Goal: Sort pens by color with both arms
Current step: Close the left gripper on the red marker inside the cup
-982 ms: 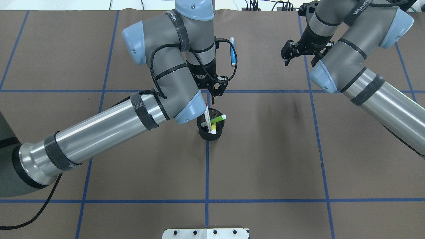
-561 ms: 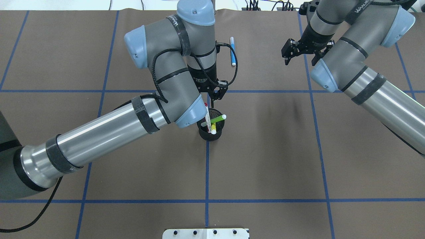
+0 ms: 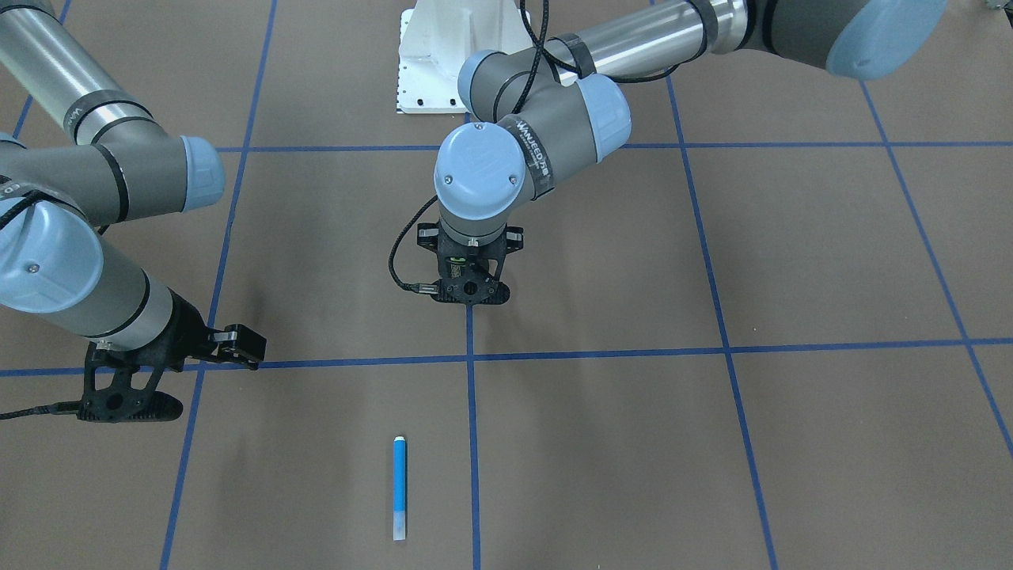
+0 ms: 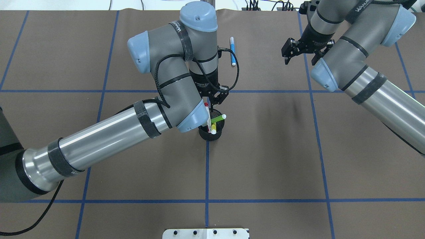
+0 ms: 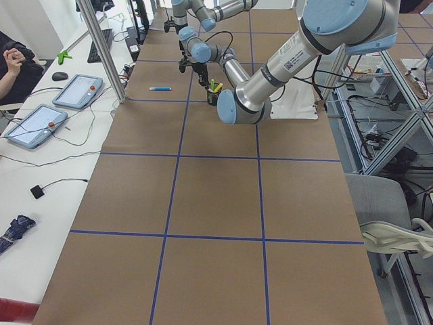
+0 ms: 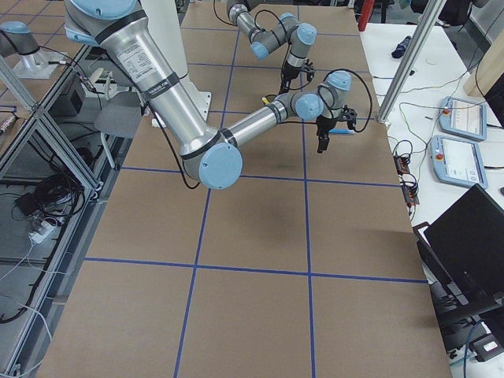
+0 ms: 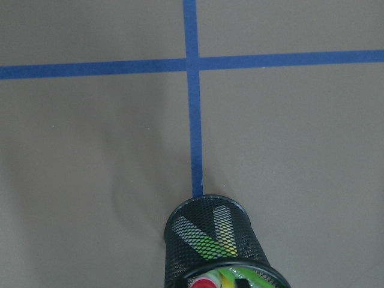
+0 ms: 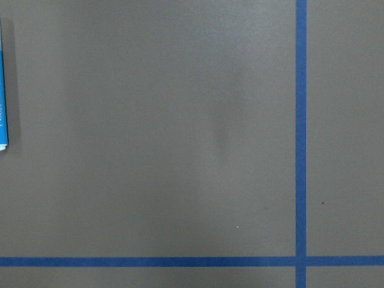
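Pens: three in a black mesh cup (image 4: pixel 210 136), one loose.
Brown paper surface (image 4: pixel 265 149) gridded in blue tape, white bench (image 5: pixel 40 176) alongside. At centre, the cup, its 9 o'clock rim behind the left arm (image 4: pixel 99 139), holds the tilted green pen (image 4: pixel 218 119), yellow pen (image 4: pixel 213 127) and white-labelled red pen (image 4: pixel 208 118). Pale-ended blue pen (image 4: pixel 232 51) lies flat at its 1 o'clock, well apart. Left gripper (image 4: pixel 216 97) hangs at the cup's 12 o'clock, right gripper (image 3: pixel 127 400), open and empty, at 2 o'clock; the left's grip cannot be told.

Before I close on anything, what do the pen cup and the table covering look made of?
The pen cup looks like black wire mesh, probably coated metal, matte: its wall is a see-through grid. The table covering looks like matte brown paper or card, without glare, gridded with blue tape.
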`<move>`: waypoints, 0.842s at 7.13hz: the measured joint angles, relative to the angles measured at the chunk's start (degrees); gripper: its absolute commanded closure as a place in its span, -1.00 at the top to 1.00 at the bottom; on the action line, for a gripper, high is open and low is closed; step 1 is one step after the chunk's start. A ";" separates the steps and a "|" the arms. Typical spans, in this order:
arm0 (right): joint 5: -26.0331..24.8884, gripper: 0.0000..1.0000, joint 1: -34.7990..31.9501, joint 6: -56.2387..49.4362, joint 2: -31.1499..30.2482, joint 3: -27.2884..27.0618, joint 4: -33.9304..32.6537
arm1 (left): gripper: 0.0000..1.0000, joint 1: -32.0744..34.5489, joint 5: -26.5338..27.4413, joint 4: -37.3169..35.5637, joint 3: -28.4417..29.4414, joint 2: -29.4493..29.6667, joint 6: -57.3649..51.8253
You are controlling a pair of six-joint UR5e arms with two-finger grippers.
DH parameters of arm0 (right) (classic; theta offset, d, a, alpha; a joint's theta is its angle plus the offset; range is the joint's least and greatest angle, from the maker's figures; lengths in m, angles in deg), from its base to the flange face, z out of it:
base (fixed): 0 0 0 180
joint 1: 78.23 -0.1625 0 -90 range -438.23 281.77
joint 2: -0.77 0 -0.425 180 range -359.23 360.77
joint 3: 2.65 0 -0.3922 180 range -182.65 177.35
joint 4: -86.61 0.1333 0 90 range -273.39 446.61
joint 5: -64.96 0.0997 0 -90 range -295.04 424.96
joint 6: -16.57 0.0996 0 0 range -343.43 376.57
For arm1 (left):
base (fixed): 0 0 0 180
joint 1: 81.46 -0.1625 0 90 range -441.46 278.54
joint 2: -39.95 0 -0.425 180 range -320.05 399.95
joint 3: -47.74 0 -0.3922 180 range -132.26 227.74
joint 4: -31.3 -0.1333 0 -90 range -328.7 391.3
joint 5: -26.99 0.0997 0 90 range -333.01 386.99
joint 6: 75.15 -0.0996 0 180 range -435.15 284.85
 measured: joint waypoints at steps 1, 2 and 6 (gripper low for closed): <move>0.00 1.00 0.00 0.00 0.01 0.00 0.00 | -0.29 -0.04 0.00 0.00 0.00 -0.08 0.02; -0.01 1.00 -0.01 0.00 0.00 0.00 0.00 | -0.38 -0.06 0.00 0.01 0.00 -0.20 0.02; 0.00 1.00 -0.01 0.00 -0.01 0.00 0.00 | -0.81 -0.07 0.03 0.08 -0.15 -0.31 0.17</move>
